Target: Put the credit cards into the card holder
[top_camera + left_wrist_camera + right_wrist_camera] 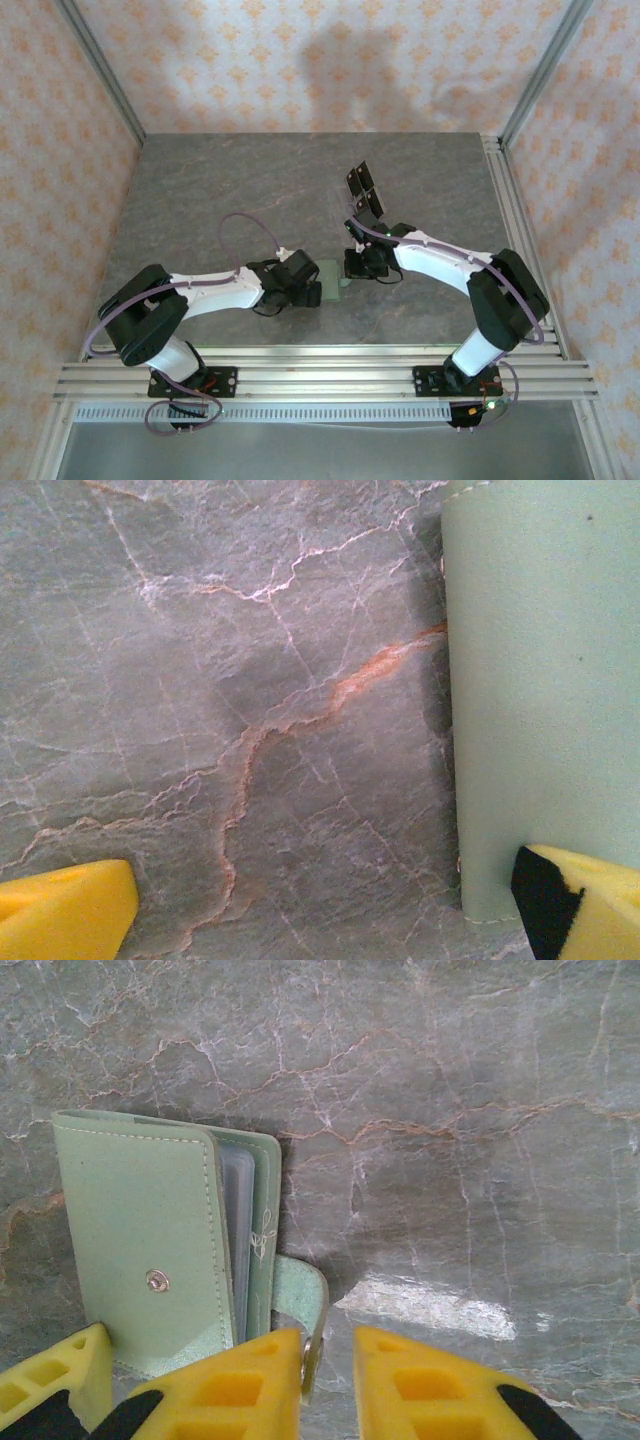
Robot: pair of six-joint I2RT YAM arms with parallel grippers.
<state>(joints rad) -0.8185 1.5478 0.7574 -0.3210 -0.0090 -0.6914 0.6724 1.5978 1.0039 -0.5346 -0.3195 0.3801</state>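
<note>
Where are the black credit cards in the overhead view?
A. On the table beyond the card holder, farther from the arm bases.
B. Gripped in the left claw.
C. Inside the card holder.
A: the credit cards lie on the table beyond the card holder.

Top view overhead from rear; wrist views close, downward, sharing card holder (150,1250)

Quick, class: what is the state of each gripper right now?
Left gripper: open, holding nothing.
Right gripper: jaws narrow around the clasp tab of the card holder; grip cannot be told.
</note>
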